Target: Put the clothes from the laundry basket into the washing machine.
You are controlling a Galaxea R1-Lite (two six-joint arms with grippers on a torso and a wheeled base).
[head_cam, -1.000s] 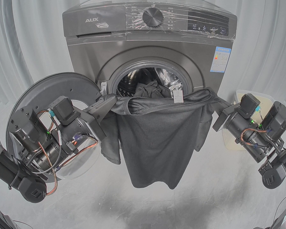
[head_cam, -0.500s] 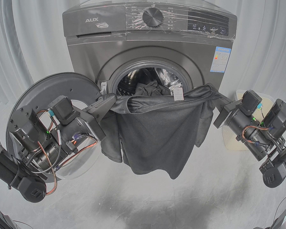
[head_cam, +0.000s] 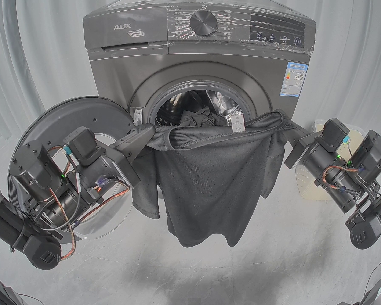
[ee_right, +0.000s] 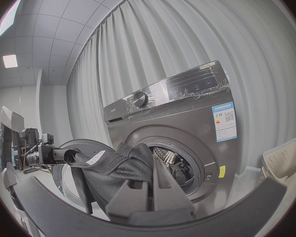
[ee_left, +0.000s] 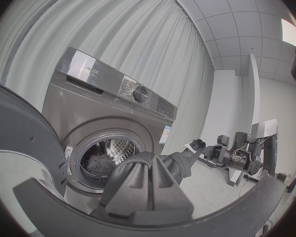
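A dark grey garment (head_cam: 207, 178) hangs stretched between my two grippers in front of the washing machine's (head_cam: 199, 64) round opening. My left gripper (head_cam: 144, 133) is shut on its left end, my right gripper (head_cam: 288, 131) shut on its right end. The cloth droops well below the opening, with a white label (head_cam: 238, 123) at its upper hem. More dark clothes (head_cam: 201, 117) lie inside the drum. In the left wrist view the garment (ee_left: 174, 163) runs from my closed fingers (ee_left: 139, 185) toward the other arm. In the right wrist view the cloth (ee_right: 121, 168) bunches over my fingers (ee_right: 164, 185).
The machine's door (head_cam: 67, 123) stands swung open on the left, behind my left arm. A cream laundry basket (head_cam: 351, 138) sits on the floor at the right, beside the machine and behind my right arm. Pale floor spreads below the hanging garment.
My right gripper has risen slightly, lifting the garment's right end. The hanging cloth has swung and its lower hem has risen slightly. The left arm has barely moved.
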